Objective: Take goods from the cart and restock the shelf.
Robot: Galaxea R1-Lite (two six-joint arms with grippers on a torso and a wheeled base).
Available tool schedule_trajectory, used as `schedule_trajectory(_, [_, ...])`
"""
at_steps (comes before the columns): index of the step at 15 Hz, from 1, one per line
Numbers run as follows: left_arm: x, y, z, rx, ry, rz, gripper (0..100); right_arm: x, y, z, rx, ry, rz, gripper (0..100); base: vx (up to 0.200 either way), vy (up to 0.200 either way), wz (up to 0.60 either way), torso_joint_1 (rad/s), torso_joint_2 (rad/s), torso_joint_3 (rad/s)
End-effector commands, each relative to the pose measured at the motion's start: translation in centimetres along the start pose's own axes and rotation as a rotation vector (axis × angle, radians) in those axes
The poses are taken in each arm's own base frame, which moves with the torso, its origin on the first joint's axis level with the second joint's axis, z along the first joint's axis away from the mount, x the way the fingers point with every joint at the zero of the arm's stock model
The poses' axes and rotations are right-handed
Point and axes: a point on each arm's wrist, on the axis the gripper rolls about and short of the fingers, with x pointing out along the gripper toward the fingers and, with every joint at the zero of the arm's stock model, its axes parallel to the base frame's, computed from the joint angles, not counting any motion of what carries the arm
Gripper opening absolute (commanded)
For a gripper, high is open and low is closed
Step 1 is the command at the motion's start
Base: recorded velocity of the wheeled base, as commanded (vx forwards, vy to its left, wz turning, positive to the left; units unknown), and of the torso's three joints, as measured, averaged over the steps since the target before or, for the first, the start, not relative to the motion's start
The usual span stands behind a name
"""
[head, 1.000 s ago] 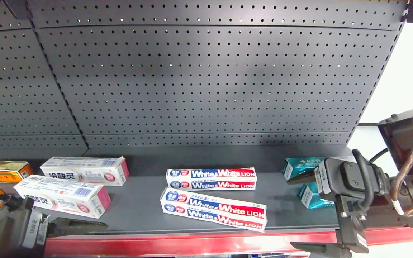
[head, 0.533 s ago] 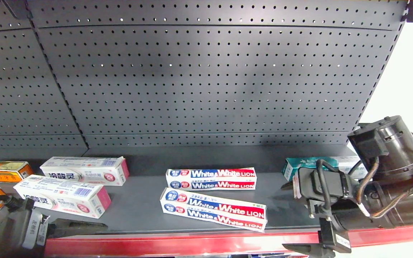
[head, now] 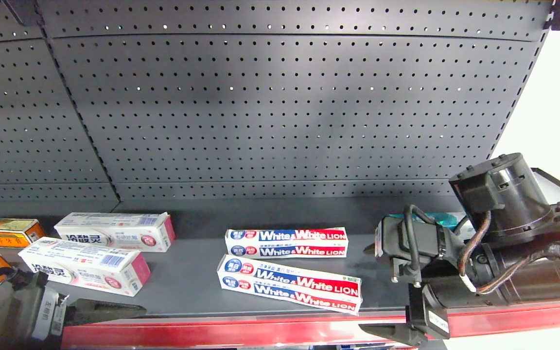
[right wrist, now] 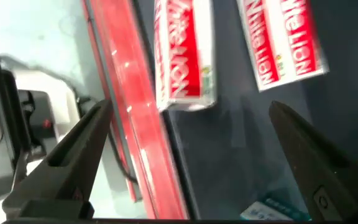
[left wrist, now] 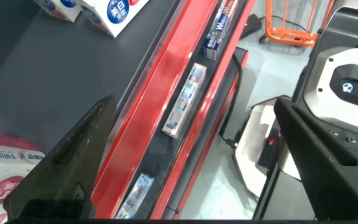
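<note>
On the grey shelf lie two white, blue and red toothpaste boxes in the middle. Two white and pink boxes lie to the left. My right gripper hovers at the shelf's front right, open and holding nothing, just right of the front white-blue-red box. Teal boxes lie mostly hidden behind that arm. My left gripper is low at the front left, open and holding nothing, over the red shelf lip.
Orange boxes sit at the far left of the shelf. A perforated grey back panel rises behind. The red front lip runs along the shelf edge. A lower shelf holds more boxes. An orange frame stands on the floor.
My right arm has swung left along the shelf front and now covers most of the teal boxes. The left arm and all the boxes have stayed put.
</note>
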Motion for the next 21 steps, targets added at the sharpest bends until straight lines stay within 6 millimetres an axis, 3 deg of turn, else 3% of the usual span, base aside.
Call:
schedule_trajectory(1, [0.0, 0.0, -0.1, -0.003, 0.003, -0.002, 100, 0.7, -0.1, 0.0, 0.013, 0.008, 0.006, 100, 0.000, 0.000, 0.00, 0.000, 0.00, 0.000])
schedule_trajectory(8, [0.0, -0.1, -0.1, -0.004, 0.002, -0.004, 100, 2.7, -1.6, -0.5, 0.040, 0.036, -0.010, 100, 0.000, 0.000, 0.00, 0.000, 0.00, 0.000])
schedule_trajectory(21, [-0.1, -0.5, -0.4, -0.018, 0.001, 0.002, 100, 3.1, -3.6, -1.0, 0.074, 0.041, -0.059, 100, 0.000, 0.000, 0.00, 0.000, 0.00, 0.000])
